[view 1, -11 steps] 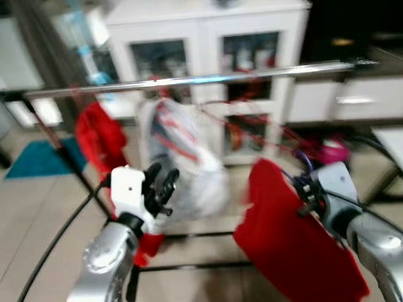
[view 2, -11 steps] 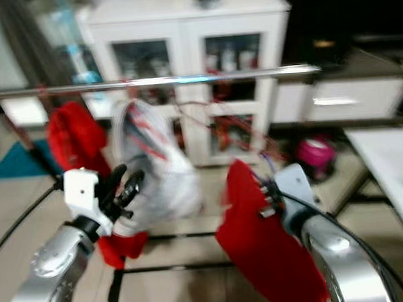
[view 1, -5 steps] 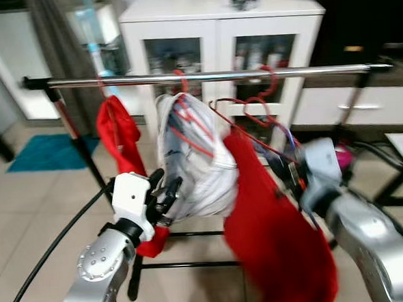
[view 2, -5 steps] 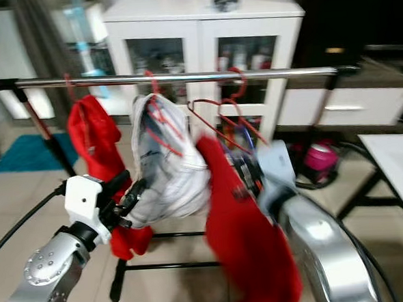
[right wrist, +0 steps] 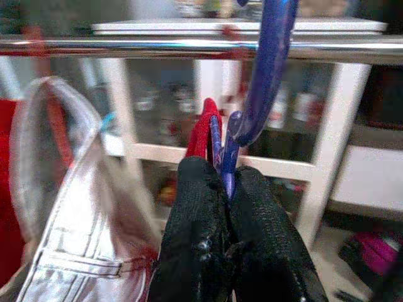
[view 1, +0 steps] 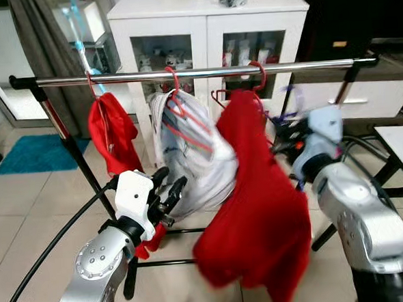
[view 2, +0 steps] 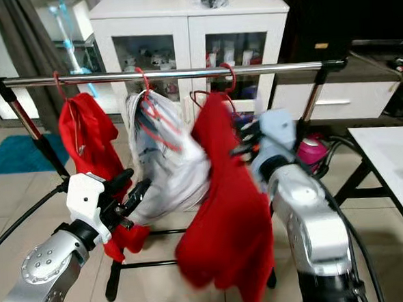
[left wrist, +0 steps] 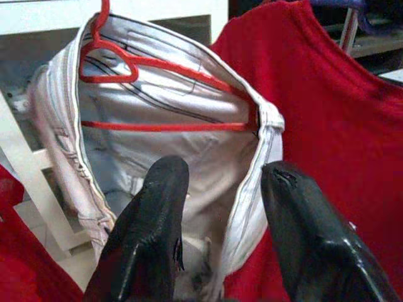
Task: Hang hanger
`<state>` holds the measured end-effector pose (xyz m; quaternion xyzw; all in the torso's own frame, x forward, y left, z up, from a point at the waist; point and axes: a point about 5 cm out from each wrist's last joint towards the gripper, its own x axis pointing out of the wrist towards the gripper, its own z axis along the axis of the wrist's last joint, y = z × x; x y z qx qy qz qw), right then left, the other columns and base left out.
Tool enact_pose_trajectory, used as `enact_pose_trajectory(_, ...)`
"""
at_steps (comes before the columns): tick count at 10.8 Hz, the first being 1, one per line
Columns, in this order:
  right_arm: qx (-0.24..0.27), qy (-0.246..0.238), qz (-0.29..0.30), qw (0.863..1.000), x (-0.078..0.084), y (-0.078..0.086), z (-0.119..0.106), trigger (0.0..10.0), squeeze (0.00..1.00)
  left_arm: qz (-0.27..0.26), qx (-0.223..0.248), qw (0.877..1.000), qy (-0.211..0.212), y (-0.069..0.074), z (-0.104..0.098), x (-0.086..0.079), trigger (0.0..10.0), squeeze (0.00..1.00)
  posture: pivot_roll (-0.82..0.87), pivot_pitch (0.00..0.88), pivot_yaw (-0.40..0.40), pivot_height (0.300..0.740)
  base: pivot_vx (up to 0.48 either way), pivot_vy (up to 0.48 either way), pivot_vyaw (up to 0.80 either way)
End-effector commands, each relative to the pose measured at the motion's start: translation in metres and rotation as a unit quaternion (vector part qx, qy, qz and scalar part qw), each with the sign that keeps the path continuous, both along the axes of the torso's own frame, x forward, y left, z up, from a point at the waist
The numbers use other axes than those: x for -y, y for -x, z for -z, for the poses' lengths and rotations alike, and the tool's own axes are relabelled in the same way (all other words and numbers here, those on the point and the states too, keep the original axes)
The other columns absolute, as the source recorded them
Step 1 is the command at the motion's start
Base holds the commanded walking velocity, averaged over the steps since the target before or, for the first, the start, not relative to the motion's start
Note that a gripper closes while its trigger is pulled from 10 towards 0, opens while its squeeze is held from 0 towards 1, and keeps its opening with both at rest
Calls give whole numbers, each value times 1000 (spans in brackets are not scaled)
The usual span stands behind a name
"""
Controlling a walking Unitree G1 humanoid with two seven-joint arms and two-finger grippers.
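A metal rail [view 1: 197,72] runs across in front of a white cabinet [view 1: 207,27], and two garments hang from it on red hangers. At the robot's left is a small red garment [view 1: 111,132], in the middle a white garment [view 1: 191,148], and to the right of that a large red shirt [view 1: 259,202], whose hanger [view 1: 257,71] is held by the right gripper.

The right gripper [right wrist: 223,195] is raised just to the right of the red shirt, below the rail, its fingers pressed together on the neck of the shirt's blue hanger [right wrist: 264,75] (the blue hook curves up toward the rail, though whether it touches is hard to tell).

The left gripper [left wrist: 220,182] is held lower, just in front of the white garment, with its fingers [left wrist: 154,226] spread apart and nothing between them.
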<state>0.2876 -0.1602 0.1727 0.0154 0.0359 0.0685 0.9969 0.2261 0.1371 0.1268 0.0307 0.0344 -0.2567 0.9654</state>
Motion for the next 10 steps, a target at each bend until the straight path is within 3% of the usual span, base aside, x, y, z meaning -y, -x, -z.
enact_pose_trajectory(1,30,7,48,998,14,-3,-12,10000,0,10,10,1000,-3,0,-6,3,10000,0,-27,0,34,740,0,0,0)
enact_pose_trajectory(4,21,6,203,979,65,0,-8,10000,0,19,7,1000,-7,-1,-5,5,10000,0,-29,0,48,740,0,0,0)
enact_pose_trajectory(6,21,14,225,974,81,4,-9,10000,0,22,6,1000,-8,-2,-5,5,10000,0,-36,0,58,740,0,0,0)
enact_pose_trajectory(8,23,26,164,986,73,2,-13,10000,0,25,6,1000,-8,-3,-6,6,10000,0,-40,0,64,740,0,0,0)
enact_pose_trajectory(9,10,29,63,998,47,2,-11,10000,0,27,6,1000,-8,-3,-6,6,10000,0,-40,0,65,740,0,0,0)
enact_pose_trajectory(10,-13,28,-39,999,18,4,-8,10000,0,27,7,1000,-8,-3,-7,5,10000,0,-35,0,63,740,0,0,0)
